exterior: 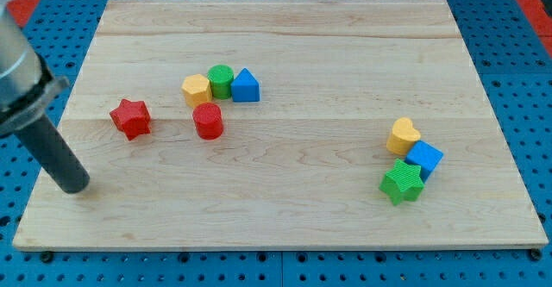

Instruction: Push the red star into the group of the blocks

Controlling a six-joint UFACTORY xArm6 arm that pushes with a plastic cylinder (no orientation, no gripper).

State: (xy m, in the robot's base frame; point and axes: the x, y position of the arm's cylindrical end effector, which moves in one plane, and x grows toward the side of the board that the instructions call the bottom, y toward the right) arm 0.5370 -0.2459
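The red star lies on the wooden board at the view's left. To its right is a group: a red cylinder, a yellow hexagon, a green cylinder and a blue triangular block. The red star stands apart from them, a short gap from the red cylinder. My tip rests on the board below and left of the red star, not touching it.
A second cluster sits at the view's lower right: a yellow heart, a blue cube and a green star. The board lies on a blue pegboard.
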